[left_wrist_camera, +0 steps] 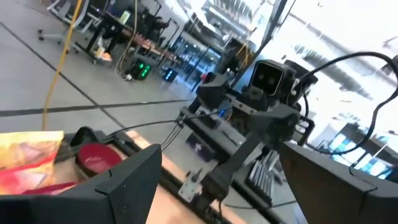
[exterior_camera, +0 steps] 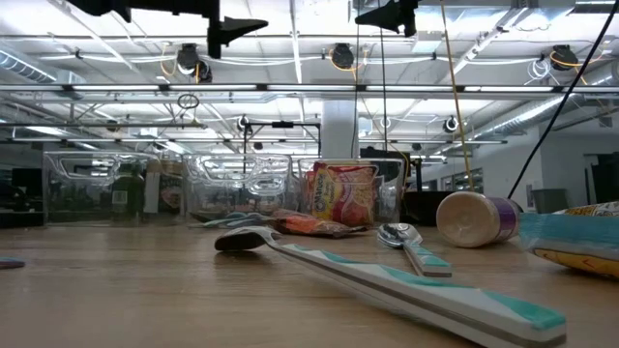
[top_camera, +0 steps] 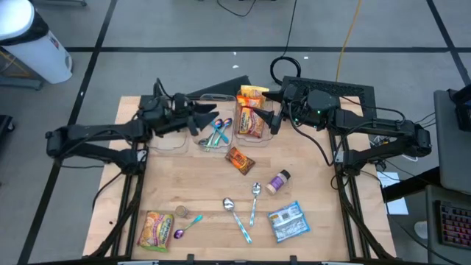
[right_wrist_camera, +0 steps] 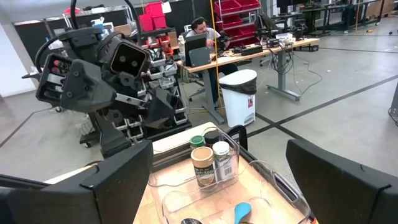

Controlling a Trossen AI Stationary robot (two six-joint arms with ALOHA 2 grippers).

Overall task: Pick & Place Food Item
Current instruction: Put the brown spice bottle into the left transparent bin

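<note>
Both grippers, left [top_camera: 213, 112] and right [top_camera: 271, 96], are hovering open and empty above the bins [top_camera: 221, 132]; nearest loose food, the snack packet [top_camera: 239, 159], is lying diagonally toward table centre, between arms, marginally nearer the right.

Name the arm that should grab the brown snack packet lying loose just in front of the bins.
Right, marginally. The brown snack packet lies below the food bin, and the right gripper, fingers open, hovers by that bin. The left gripper, also open, hovers over the utensil bin beside it.
</note>
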